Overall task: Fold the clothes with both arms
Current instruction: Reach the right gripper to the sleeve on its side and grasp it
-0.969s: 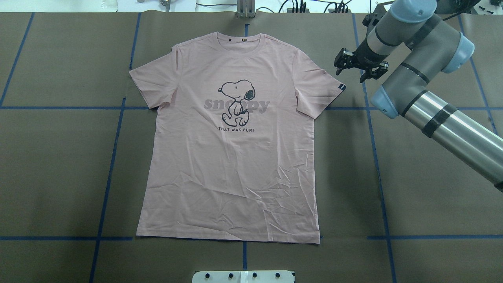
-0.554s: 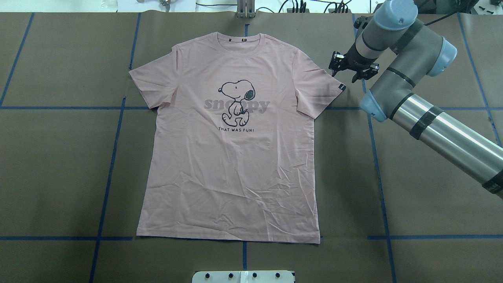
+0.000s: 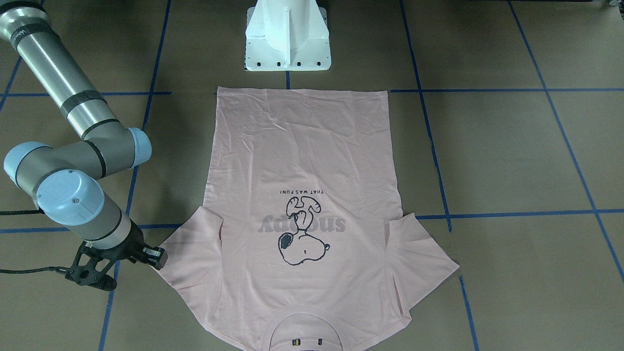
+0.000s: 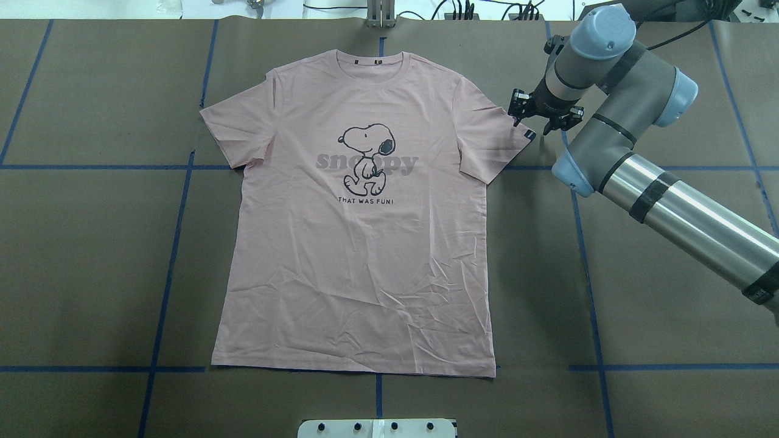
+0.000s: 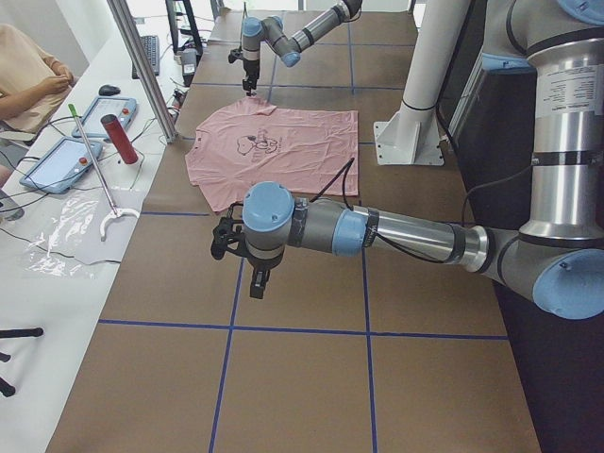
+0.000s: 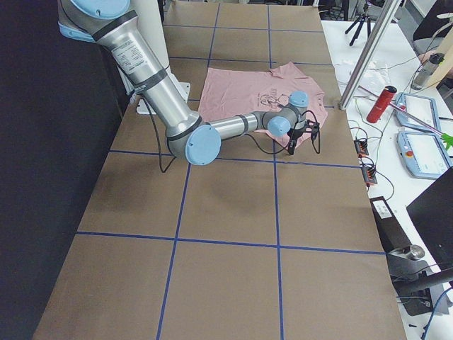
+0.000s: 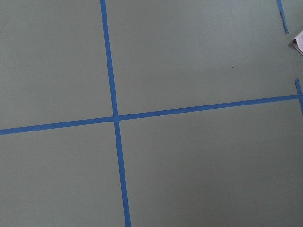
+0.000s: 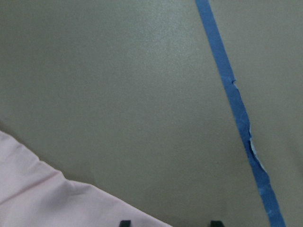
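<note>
The pale pink T-shirt [image 4: 365,255] lies flat, Snoopy print up, collar at the far edge; it also shows in the front-facing view [image 3: 302,156]. My right gripper [image 4: 539,117] is open and empty, hovering at the outer edge of the shirt's right sleeve [image 4: 505,131]; in the front-facing view [image 3: 124,269] one fingertip [image 3: 158,257] sits at the sleeve hem. The right wrist view shows the sleeve's edge [image 8: 42,198] beside the fingertips. My left gripper [image 5: 241,253] shows only in the exterior left view, over bare table away from the shirt; I cannot tell if it is open.
The brown table cover [image 4: 669,316] is crossed by blue tape lines [image 4: 584,255]. The white pedestal base [image 3: 287,44] stands at the shirt's hem side. A side bench holds tablets and a red bottle [image 5: 120,139]; a metal post [image 5: 142,66] stands at the collar side.
My right gripper has moved down at the edge of the right sleeve, staying open. The shirt has not moved.
</note>
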